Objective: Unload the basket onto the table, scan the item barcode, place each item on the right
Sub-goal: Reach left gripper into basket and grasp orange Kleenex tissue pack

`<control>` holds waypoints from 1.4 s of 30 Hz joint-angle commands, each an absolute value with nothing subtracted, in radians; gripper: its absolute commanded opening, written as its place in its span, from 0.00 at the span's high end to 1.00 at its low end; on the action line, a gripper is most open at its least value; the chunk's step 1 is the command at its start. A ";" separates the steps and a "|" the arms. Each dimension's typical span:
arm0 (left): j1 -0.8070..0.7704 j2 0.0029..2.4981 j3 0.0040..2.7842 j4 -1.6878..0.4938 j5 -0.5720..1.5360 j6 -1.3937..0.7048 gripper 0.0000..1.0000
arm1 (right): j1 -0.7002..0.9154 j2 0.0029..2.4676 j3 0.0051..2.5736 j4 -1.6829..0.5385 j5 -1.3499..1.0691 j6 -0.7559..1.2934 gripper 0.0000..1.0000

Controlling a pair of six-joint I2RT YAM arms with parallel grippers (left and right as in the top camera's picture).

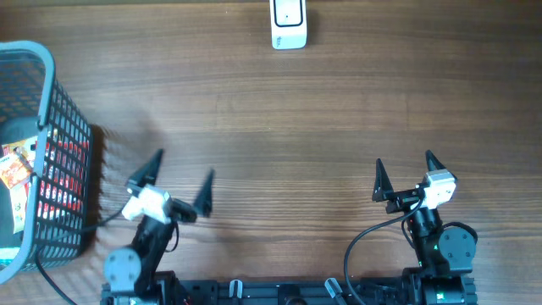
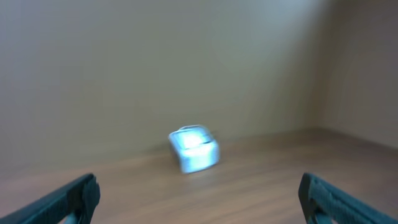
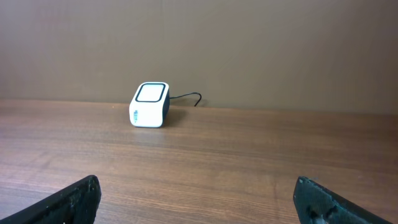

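The white barcode scanner (image 1: 289,24) stands at the far edge of the table; it also shows in the right wrist view (image 3: 150,104) and, blurred, in the left wrist view (image 2: 194,148). Packaged items (image 1: 17,174) with red and white print lie inside the dark mesh basket (image 1: 63,119) at the far left; no barcode shows. My left gripper (image 1: 185,163) is open and empty just right of the basket. My right gripper (image 1: 404,158) is open and empty over bare wood at the right. Both wrist views, left (image 2: 199,199) and right (image 3: 196,199), show nothing between the fingers.
A thin dark cable (image 3: 186,96) runs from the back of the scanner. A wall rises right behind the table's far edge. The basket's tall side stands close to my left arm.
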State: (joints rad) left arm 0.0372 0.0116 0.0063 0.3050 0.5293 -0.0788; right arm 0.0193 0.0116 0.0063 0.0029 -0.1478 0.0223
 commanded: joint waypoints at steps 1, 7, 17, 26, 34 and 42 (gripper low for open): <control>0.035 0.003 0.006 0.565 0.898 -0.163 0.00 | 0.025 0.004 0.005 0.007 -0.134 0.027 0.00; 0.035 0.009 0.078 0.795 0.897 -0.383 0.00 | 0.025 0.004 0.006 0.007 -0.134 0.027 0.00; 0.083 0.517 1.026 -0.078 0.971 -0.214 0.00 | 0.025 0.004 0.006 0.007 -0.134 0.027 0.00; 0.126 0.791 1.508 -0.226 0.865 -0.223 0.00 | 0.025 0.004 0.006 0.007 -0.134 0.027 0.00; 0.429 1.418 2.417 -1.233 -0.228 -0.128 0.00 | 0.025 0.004 0.006 0.007 -0.134 0.027 0.00; 0.708 1.694 2.460 -1.388 -0.222 -0.274 0.00 | 0.025 0.005 0.006 0.007 -0.134 0.027 0.00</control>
State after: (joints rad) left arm 0.6022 1.6405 2.4363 -1.3445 -0.1780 -0.1940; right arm 0.0193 0.0101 0.0063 0.0036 -0.1478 0.0223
